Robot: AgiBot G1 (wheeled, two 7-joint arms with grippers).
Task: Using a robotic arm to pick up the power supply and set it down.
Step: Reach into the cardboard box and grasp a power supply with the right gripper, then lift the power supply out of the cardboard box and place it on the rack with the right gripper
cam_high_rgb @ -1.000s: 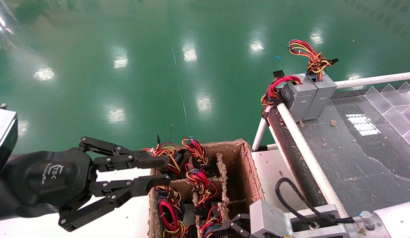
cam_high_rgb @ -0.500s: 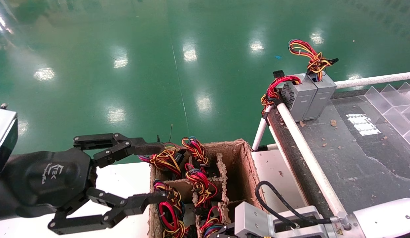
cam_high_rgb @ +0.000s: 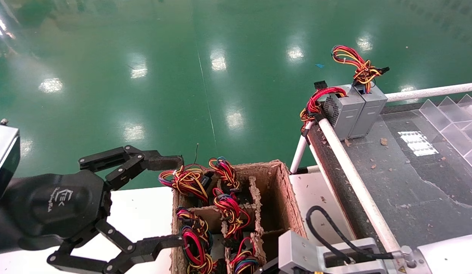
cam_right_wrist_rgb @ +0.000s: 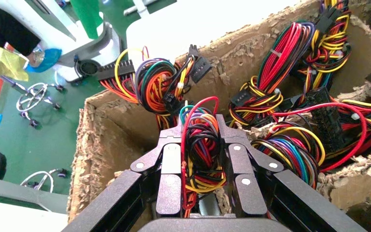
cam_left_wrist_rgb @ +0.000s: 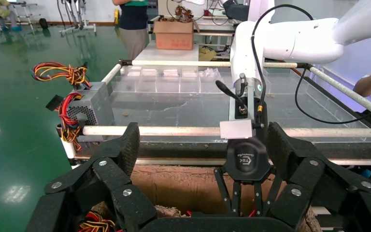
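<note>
The power supply the right gripper holds sits in the cardboard box at the bottom centre of the head view; only a sliver of its grey body shows between the fingers in the right wrist view, the rest buried under its wire bundle, which the two fingers pinch from either side. In the head view that gripper is cut off by the bottom edge, with only its grey wrist box and a black cable visible. Other supplies in the box show as tangles of red, yellow and black wires, their cases hidden by the torn cardboard dividers. Two more grey power supplies stand side by side at the corner of a dark, littered table in the upper right, framed by a white rail, their wires curling upward. The box rests on a white surface, and beyond it a glossy green floor fills the upper frame with lamp reflections. The left gripper reaches in from the lower left, beside the box's left wall, its fingers spread wide and holding nothing, one above the box corner and one low by its side. In the left wrist view, people stand in the background.
</note>
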